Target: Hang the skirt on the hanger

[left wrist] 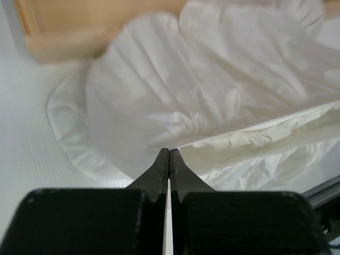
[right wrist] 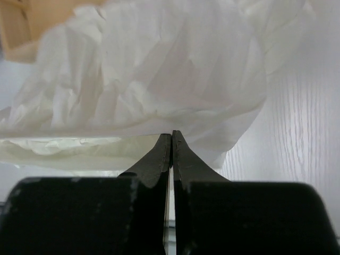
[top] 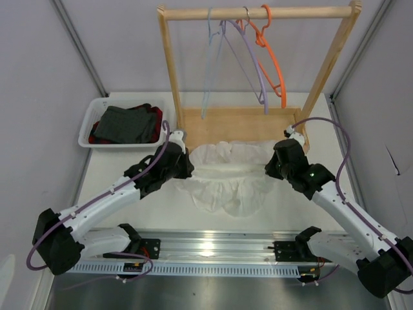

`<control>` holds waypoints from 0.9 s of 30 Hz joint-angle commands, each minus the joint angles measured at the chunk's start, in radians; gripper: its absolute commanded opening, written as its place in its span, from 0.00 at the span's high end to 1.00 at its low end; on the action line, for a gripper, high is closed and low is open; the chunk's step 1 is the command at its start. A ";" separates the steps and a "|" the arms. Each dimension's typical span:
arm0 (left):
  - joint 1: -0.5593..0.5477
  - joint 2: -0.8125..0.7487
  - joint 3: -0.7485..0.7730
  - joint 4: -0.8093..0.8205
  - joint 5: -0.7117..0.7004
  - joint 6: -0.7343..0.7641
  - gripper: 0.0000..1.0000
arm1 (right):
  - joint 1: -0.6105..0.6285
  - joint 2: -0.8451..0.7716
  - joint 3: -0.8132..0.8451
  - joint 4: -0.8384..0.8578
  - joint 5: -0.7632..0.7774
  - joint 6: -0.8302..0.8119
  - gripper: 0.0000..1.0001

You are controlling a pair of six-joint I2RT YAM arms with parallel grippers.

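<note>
— How did the fingers stand?
— Both pairs were pressed together. The left fingers (left wrist: pixel 162 167) pinched the skirt (top: pixel 229 174) at its left edge, and the right fingers (right wrist: pixel 162 154) pinched its right edge.
— And the skirt?
— It was held stretched above the desk (top: pixel 287 201) at mid-frame, against the wooden rack (top: pixel 239 123). The hanger (top: pixel 274 64) hung from the rail (top: pixel 193 13), upper right.
— Which step?
— Spreading the grasped skirt in the air, I'd judge. The next move called for lowering the skirt to the desk and opening the left fingers.

Top view looks down from behind; both wrist views closely face the skirt (top: pixel 229 177).
</note>
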 commanded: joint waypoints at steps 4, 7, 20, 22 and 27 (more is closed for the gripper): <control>-0.006 0.070 -0.177 0.159 0.050 -0.117 1.00 | 0.060 -0.006 -0.170 0.113 0.035 0.086 1.00; -0.027 0.119 -0.180 0.200 0.056 -0.118 1.00 | 0.092 0.014 -0.209 0.157 0.031 0.102 1.00; -0.078 0.104 -0.016 0.085 0.053 -0.032 0.73 | 0.166 0.029 -0.223 0.188 0.051 0.108 1.00; -0.078 0.093 0.012 0.059 0.053 -0.012 0.66 | 0.164 0.032 -0.221 0.187 0.057 0.109 1.00; -0.078 0.047 0.107 -0.040 0.041 0.028 0.58 | 0.166 0.043 -0.215 0.183 0.058 0.111 1.00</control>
